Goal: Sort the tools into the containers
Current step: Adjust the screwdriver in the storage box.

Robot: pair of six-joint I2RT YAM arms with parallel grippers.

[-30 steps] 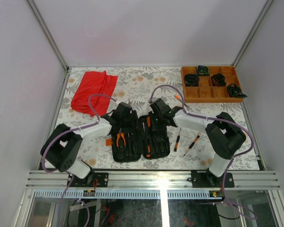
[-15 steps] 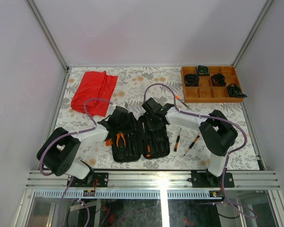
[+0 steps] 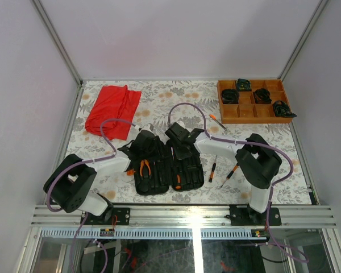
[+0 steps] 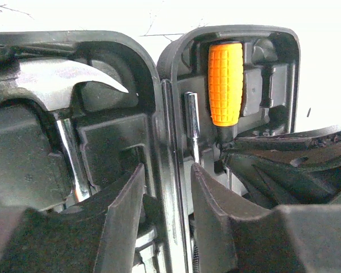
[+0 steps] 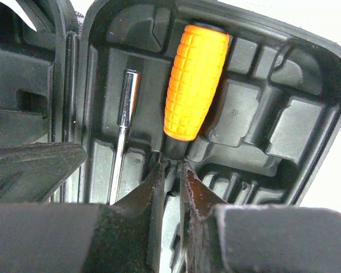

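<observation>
Both arms reach forward and inward, wrists close together over the far end of the open tool case (image 3: 159, 183). The left gripper (image 4: 167, 170) hangs spread astride the case's hinge ridge, beside the hammer (image 4: 68, 85). The right gripper (image 5: 171, 170) pinches the neck of the orange-handled driver (image 5: 194, 79), which lies in the case's right half.

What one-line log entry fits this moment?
left gripper: open, straddling case hinge | right gripper: shut on orange screwdriver in case | other screwdrivers: on table

The left gripper (image 4: 167, 177) has its fingers apart astride the hinge of the open tool case (image 4: 273, 62). A silver hammer (image 4: 62, 82) lies in its left half, an orange-handled screwdriver (image 4: 225, 82) in its right.
</observation>
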